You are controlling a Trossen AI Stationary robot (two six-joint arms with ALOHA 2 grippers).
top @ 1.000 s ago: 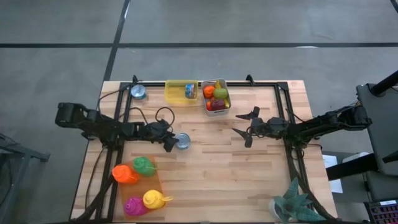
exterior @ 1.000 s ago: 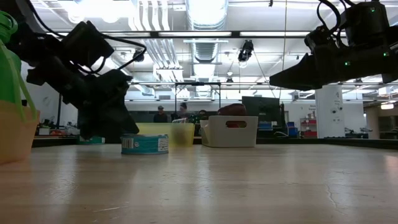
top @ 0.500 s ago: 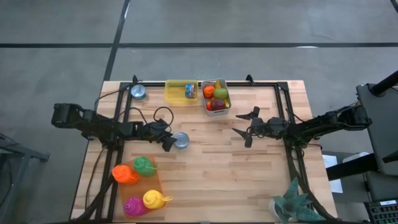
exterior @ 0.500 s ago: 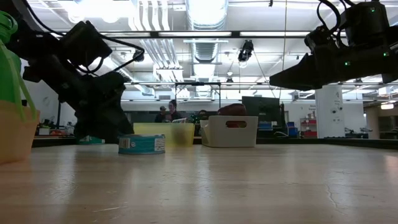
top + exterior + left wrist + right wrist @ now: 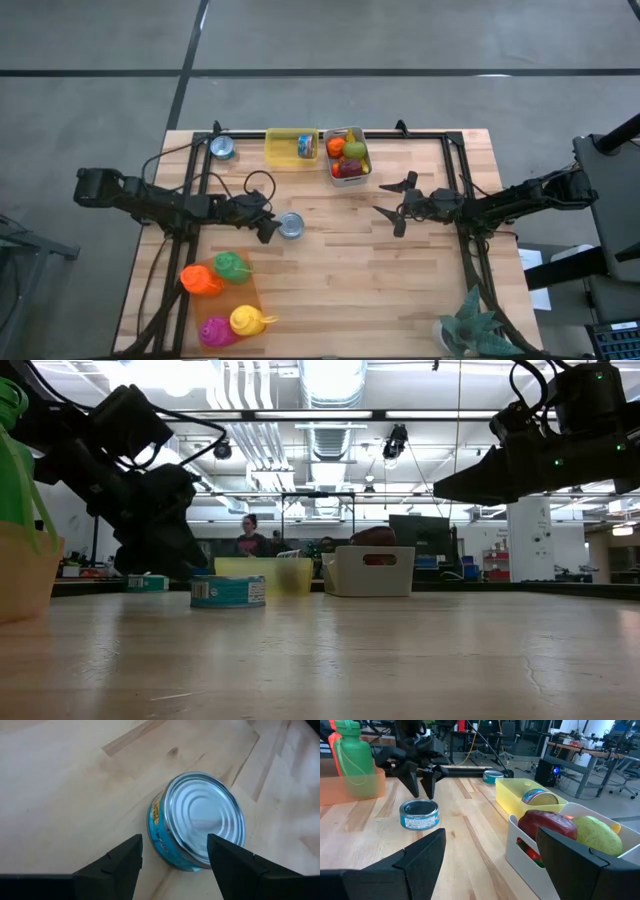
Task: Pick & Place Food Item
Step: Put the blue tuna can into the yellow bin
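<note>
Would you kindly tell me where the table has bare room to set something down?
Bare wood spans between the bottles and the plant, and between the loose tin and right pincer. The far edge is crowded: tin, yellow tray, white bin.

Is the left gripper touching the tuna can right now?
Apart. The left wrist view shows the tuna can beyond the left gripper fingertips; the jaws stand open.

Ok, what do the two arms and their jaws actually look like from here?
Both arms are dark, near-black, jointed segments with black cables looping along them. The left gripper ends in two short, dark, wedge-shaped fingers. The right gripper has the same dark, flat, tapered fingers. Small green lights glow on one arm's housing in the low view.
</note>
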